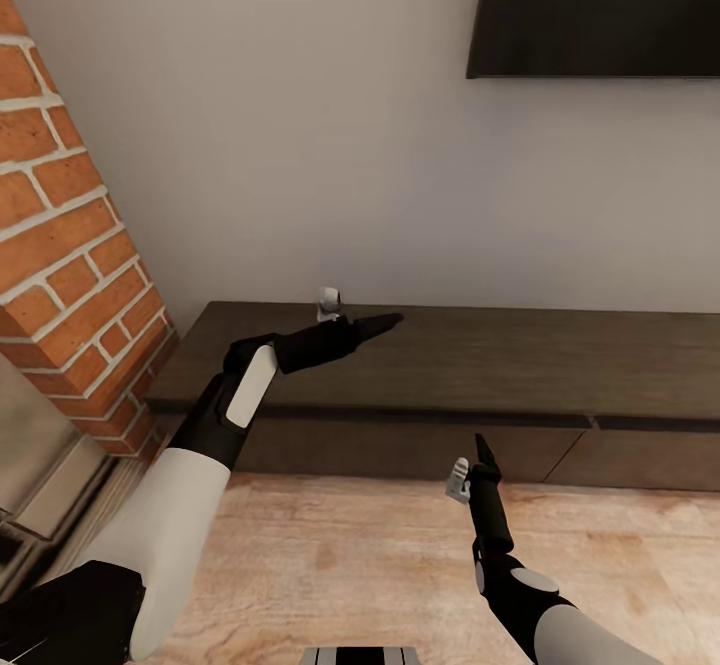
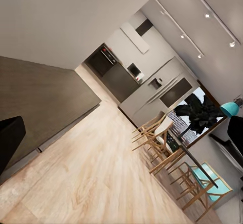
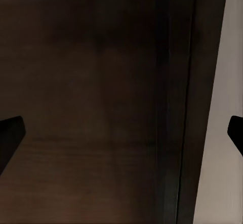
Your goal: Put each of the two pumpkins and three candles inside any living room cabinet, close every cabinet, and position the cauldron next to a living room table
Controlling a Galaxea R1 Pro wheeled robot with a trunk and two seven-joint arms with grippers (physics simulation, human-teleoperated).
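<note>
- A red brick wall (image 1: pixel 60 235) with pale mortar lines closes the left edge, meeting the smooth grey back wall.
- The left gripper (image 1: pixel 385 321) reaches out over the cabinet (image 1: pixel 520 365) top's left part; whether its fingers are apart or together cannot be told.
- The cabinet, long, low, dark-brown wood grain, runs along the far wall; its drawer fronts sit flush, and its flat top is bare.
- The right gripper (image 1: pixel 481 442) hangs just before a drawer front, fingers spread wide, holding nothing.
- Pale plank floor (image 1: pixel 350 565) lies open in front.
- A dark screen (image 1: pixel 600 10) hangs at upper right.
</note>
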